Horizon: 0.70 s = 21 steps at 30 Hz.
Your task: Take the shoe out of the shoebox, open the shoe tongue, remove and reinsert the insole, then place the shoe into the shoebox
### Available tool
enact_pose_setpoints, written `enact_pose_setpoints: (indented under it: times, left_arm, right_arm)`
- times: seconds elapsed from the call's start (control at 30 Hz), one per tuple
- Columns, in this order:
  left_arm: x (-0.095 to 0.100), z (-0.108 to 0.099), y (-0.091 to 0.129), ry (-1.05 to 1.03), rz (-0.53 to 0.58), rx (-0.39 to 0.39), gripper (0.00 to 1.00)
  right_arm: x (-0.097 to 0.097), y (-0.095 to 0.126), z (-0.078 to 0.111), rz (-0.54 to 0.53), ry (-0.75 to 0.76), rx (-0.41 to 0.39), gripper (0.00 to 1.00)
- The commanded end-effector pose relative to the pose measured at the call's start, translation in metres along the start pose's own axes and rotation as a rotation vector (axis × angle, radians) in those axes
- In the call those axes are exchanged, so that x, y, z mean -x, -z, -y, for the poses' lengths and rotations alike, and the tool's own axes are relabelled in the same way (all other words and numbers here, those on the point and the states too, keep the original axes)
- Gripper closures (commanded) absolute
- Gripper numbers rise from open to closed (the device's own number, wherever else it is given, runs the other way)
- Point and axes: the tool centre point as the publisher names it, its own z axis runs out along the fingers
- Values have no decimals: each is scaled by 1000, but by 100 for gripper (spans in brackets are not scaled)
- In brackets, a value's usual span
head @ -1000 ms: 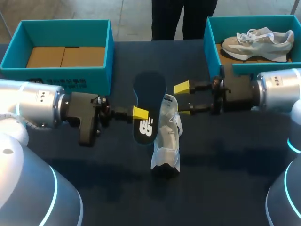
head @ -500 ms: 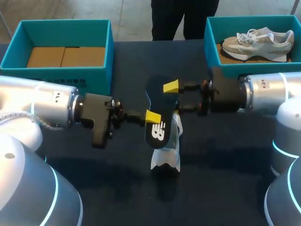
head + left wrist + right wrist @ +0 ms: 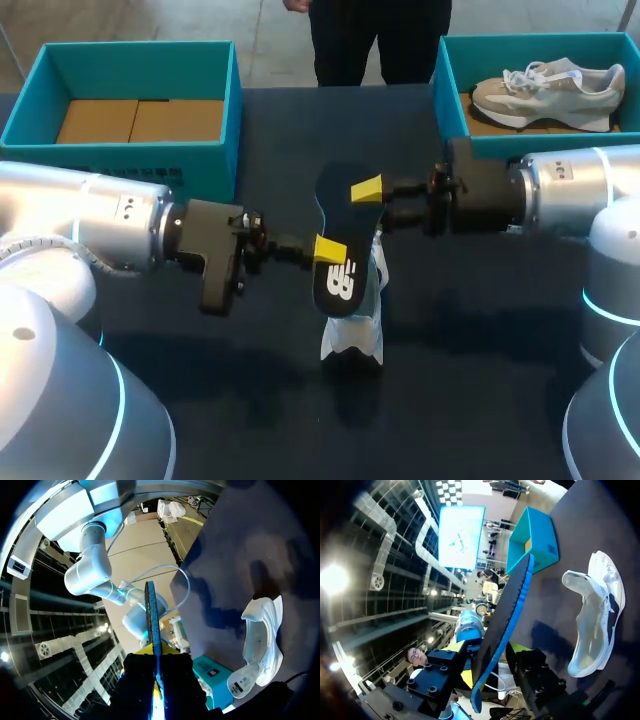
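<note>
The dark insole (image 3: 340,235) hangs in the air over the table's middle, logo side up. My left gripper (image 3: 328,250) is shut on its near part; in the left wrist view the insole (image 3: 151,615) stands edge-on out of that gripper (image 3: 156,652). My right gripper (image 3: 368,205) straddles the insole's far part, one yellow tip above it and the other hidden beneath. In the right wrist view the insole (image 3: 507,605) runs between the fingers of that gripper (image 3: 490,652), which still stand fairly wide. The white shoe (image 3: 355,310) lies on the table under the insole.
A teal shoebox (image 3: 130,155) with a cardboard bottom stands at the back left. Another teal shoebox (image 3: 450,90) at the back right holds a grey shoe (image 3: 548,92). Dark table surface lies bare in front of the white shoe.
My left gripper carried the insole to the right, between my right gripper's fingers. The right arm came in leftward, and its fingers have drawn closer together around the insole.
</note>
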Motion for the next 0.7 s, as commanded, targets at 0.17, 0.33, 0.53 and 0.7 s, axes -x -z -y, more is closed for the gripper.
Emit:
enact_pose_setpoints:
  times: [0.17, 0.33, 0.53, 0.7]
  left_arm:
    - [-1, 10, 7, 0, -6, 13, 100]
    - [-1, 8, 6, 4, -2, 20, 100]
    - [-2, 8, 3, 34, -19, 14, 100]
    - [-1, 3, 8, 96, -58, 50, 0]
  right_arm:
    - [1, 2, 1, 1, -4, -2, 75]
    - [0, 1, 0, -1, -1, -4, 100]
    - [1, -3, 1, -3, 1, -5, 100]
    - [6, -2, 2, -3, -4, 7, 100]
